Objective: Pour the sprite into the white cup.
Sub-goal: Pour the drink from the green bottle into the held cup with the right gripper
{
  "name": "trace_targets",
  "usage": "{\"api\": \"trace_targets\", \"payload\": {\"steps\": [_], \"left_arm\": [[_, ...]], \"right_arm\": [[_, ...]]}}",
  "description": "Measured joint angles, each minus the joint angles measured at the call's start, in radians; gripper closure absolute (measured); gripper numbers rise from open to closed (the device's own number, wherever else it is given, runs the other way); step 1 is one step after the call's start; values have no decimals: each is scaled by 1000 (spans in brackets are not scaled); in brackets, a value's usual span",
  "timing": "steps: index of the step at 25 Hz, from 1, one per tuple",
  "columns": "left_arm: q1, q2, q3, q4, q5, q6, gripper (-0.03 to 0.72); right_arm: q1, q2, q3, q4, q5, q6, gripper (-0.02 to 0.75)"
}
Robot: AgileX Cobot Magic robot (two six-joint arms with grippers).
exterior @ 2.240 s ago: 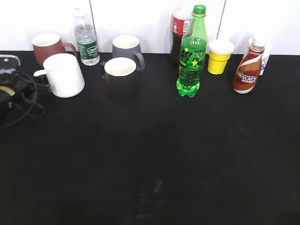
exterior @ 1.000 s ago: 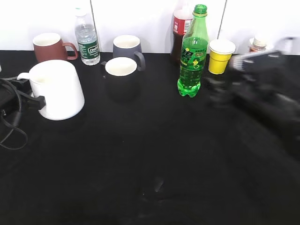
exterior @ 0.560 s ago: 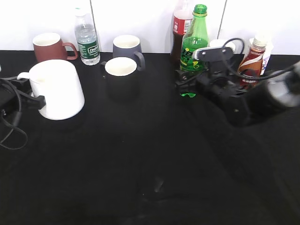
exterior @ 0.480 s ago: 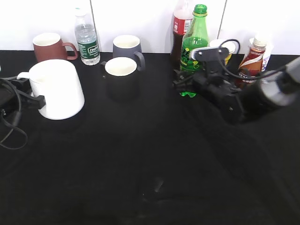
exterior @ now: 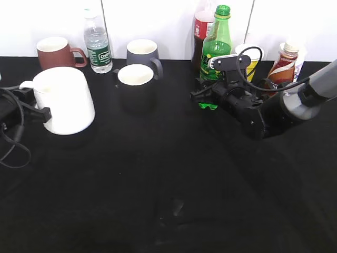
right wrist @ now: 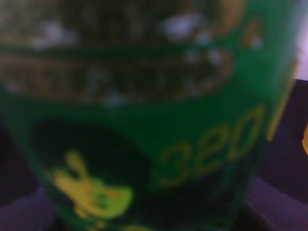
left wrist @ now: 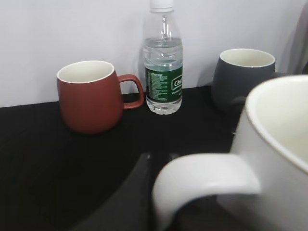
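The black bench (exterior: 158,174) carries everything but the white cup; the white cup (exterior: 66,100), large, plain, loop-handled, is held at its handle by the left fingers (exterior: 39,113); the sprite (exterior: 216,45), tall transparent green with green cap, stands at the back, enclosed low down by the right fingers (exterior: 202,97), whose closure cannot be told.

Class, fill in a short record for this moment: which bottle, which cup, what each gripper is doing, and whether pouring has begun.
bottle: green soda bottle, upright on the black table, cap on
cup: white mug, left side
left gripper: gripping the mug's handle
right gripper: around the bottle's lower part; grip unclear
pouring: not begun
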Motion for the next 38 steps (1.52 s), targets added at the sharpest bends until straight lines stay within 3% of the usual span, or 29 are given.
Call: {"api": "trace_targets", "payload": {"steps": [4,7,12,16,19,24,28,38], "left_arm": [[0,0,0,79,-2,-55,635],[0,0,0,177,-23,-118,635],[-2,-3,0,324,-23,-150,635],[-128,-3,-20,348,-24,-138,634],[-147,-3,-53,338,-23,-127,634],[-148,-3,-59,209,31,-66,631],[-148,-3,-59,153,45,-38,631],[-148,-3,-59,151,25,-35,631]], "right_arm": [[0,-165,121,-35,61,0,321],[17,-320,139,-176,137,0,321],[151,-371,125,-229,221,-79,323],[198,-365,96,-198,294,-381,323],[198,-363,96,-17,304,-797,323],[174,-363,96,46,252,-1163,323],[172,-363,96,72,214,-1336,323],[172,-363,96,93,60,-1600,327]]}}
